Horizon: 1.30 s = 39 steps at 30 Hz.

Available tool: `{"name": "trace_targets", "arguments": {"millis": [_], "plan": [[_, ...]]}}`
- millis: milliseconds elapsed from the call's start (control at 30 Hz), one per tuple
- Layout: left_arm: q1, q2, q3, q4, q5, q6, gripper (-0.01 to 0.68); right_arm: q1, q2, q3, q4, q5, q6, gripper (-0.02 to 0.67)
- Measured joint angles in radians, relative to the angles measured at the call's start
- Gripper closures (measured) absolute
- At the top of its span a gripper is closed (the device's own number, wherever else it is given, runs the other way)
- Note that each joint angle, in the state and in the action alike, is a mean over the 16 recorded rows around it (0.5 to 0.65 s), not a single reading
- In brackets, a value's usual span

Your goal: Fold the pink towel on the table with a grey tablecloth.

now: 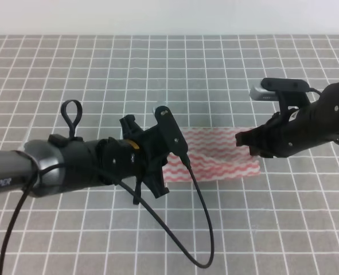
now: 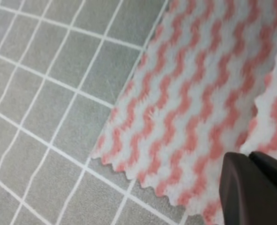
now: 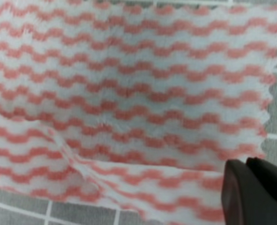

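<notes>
The pink towel (image 1: 218, 156) lies near the middle of the table (image 1: 175, 69), a little toward its right side, on the grey cloth with thin white grid lines. It is flattened into a wide strip, and a fold of cloth lies doubled over along its near edge; the right wrist view shows that raised crease (image 3: 77, 164) running across the lower part of the stripes. The zigzag border shows plainly on the towel's free edges.

The left gripper (image 1: 158, 157) sits over the towel's left end and hides that end in the high view. Its wrist view shows one dark finger (image 2: 250, 187) low at the towel's near edge, just beside a lifted flap, but whether the jaws are spread or pinching the cloth cannot be told.

The right gripper (image 1: 245, 140) is at the towel's right end, its tip over the upper right corner. In its wrist view a dark finger (image 3: 253, 192) lies against the folded strip; it may be touching it, and the state of its jaws cannot be told either.

A black cable (image 1: 201, 229) hangs from the left arm and loops over the table's near part.
</notes>
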Motion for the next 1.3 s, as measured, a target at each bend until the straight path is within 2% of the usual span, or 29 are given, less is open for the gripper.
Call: {"name": "trace_targets", "arguments": {"millis": [1300], "plan": [[0.058,0.091,-0.116,0.004,0.011,0.002,0.674,0.0,0.042,0.0,0.001,-0.149,-0.005,0.666]]}}
